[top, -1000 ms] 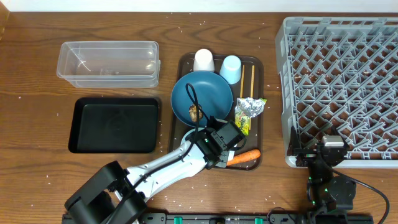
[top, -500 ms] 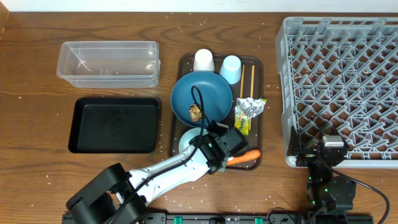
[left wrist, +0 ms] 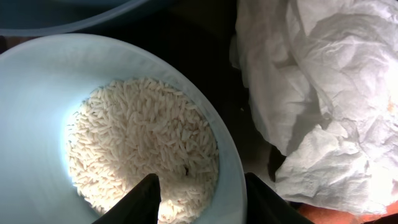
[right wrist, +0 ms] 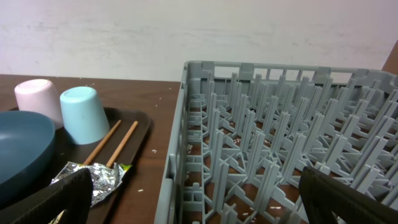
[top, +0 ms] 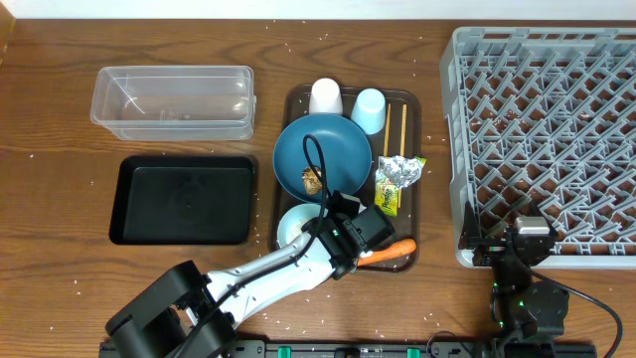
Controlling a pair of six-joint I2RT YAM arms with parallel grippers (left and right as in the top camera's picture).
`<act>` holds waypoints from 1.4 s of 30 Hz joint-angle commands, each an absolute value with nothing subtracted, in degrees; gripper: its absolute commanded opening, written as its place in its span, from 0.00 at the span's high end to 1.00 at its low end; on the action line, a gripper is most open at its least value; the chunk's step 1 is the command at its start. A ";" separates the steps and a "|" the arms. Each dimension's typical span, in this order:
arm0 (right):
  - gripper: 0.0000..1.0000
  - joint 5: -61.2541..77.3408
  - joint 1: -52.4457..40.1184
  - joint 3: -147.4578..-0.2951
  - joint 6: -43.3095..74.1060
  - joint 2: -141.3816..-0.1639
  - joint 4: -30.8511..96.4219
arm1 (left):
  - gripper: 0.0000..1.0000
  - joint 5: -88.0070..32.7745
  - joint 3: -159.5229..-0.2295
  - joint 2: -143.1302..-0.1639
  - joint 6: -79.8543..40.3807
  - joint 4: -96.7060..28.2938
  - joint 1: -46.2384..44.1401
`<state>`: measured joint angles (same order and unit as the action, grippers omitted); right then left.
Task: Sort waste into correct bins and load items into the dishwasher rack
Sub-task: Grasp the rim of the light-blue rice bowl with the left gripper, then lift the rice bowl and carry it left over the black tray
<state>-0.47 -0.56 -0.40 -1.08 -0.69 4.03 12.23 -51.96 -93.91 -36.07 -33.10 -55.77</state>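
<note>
My left gripper (left wrist: 199, 180) is part open astride the rim of the light-blue bowl (left wrist: 37, 93), one finger inside on the white rice (left wrist: 143, 143), the other outside. The crumpled napkin (left wrist: 311, 93) lies right beside it. From above, the bowl (top: 291, 224) shows left of this gripper (top: 328, 229), the carrot (top: 393, 250) to its right. The dark-blue plate (top: 323, 149) holds a brown lump (top: 313, 180). My right gripper (right wrist: 199, 199) hangs open and empty at the near-left corner of the grey rack (right wrist: 280, 124).
On the brown tray (top: 415, 224) sit a white cup (top: 325, 95), a light-blue cup (top: 369, 108), chopsticks (top: 402, 127), foil (top: 397, 171) and a wrapper (top: 388, 199). The black tray (top: 184, 199) and clear tub (top: 174, 99) stand to the left. Rice grains dot the table.
My left arm has shifted a little and the bowl has come into view left of its gripper. The right arm has not moved.
</note>
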 commanded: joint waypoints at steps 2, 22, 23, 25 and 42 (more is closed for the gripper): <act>0.01 -0.60 -0.82 -0.32 -1.54 -0.32 4.27 | 0.57 13.10 -50.50 -94.41 -36.75 -33.08 -55.86; 0.01 -0.60 -0.82 -0.32 -1.56 -0.32 4.27 | 0.61 12.71 -49.60 -97.51 -36.75 -32.03 -55.86; 0.01 -0.60 -0.82 -0.32 -1.54 -0.32 4.27 | 0.63 12.71 -49.60 -97.51 -36.75 -32.03 -55.86; 0.01 -0.60 -0.82 -0.32 -1.54 -0.32 4.27 | 0.68 12.71 -49.63 -97.51 -36.75 -32.01 -55.86; 0.01 -0.58 -0.82 -0.32 -1.54 -0.34 4.25 | 0.94 11.25 -50.59 -93.69 -36.77 -33.56 -55.86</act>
<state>-0.47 -0.56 -0.40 -1.10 -0.69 4.01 12.93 -50.43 -95.96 -36.05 -33.21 -55.77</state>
